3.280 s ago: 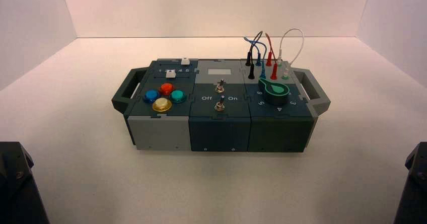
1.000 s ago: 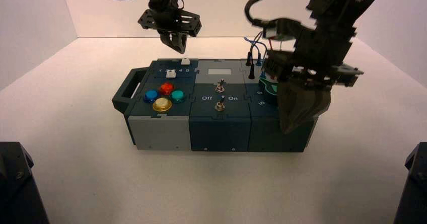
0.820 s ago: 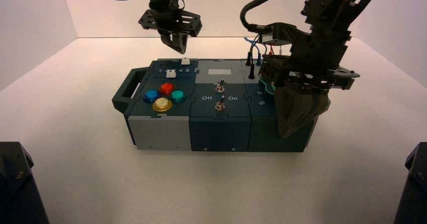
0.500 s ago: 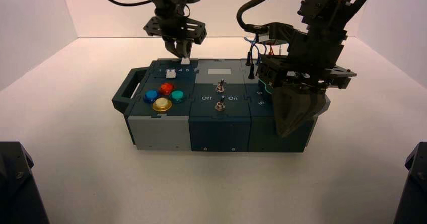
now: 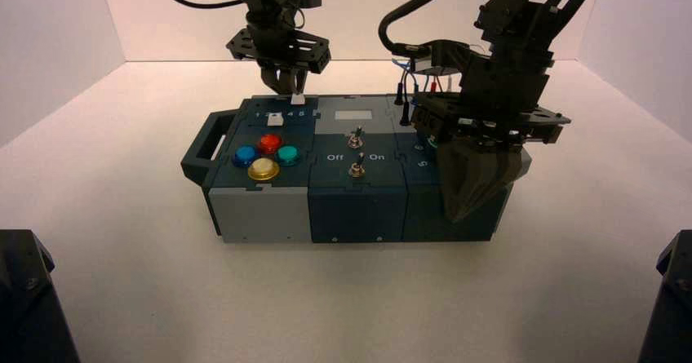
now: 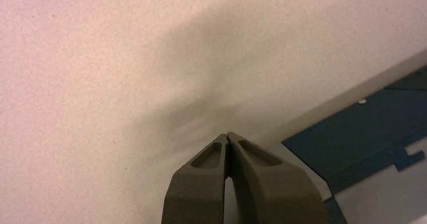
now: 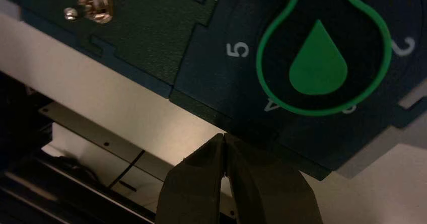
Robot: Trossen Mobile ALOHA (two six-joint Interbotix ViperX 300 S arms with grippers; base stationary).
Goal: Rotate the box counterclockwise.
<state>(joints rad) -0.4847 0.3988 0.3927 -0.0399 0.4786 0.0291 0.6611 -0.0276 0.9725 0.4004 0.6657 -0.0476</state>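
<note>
The box (image 5: 357, 208) lies across the middle of the white floor, dark teal with a grey front left block. My left gripper (image 5: 286, 86) hangs shut just behind the box's back left edge, above a white slider cap (image 5: 298, 99). In the left wrist view its tips (image 6: 227, 135) point at the floor beside the box's edge (image 6: 372, 128). My right gripper (image 5: 469, 208) is shut against the box's front right part and hides the right handle. In the right wrist view its tips (image 7: 223, 136) sit at the box's rim below the green dial (image 7: 318, 58).
Four coloured buttons (image 5: 265, 155) sit on the left block and two toggle switches (image 5: 357, 152) in the middle. Looped wires (image 5: 420, 73) stand at the back right behind my right arm. The left handle (image 5: 204, 147) sticks out. White walls (image 5: 49, 37) enclose the floor.
Both arms came in from above. The left gripper dropped to the box's back left edge. The right gripper settled lower at the front right, and the box's right end shifted slightly back.
</note>
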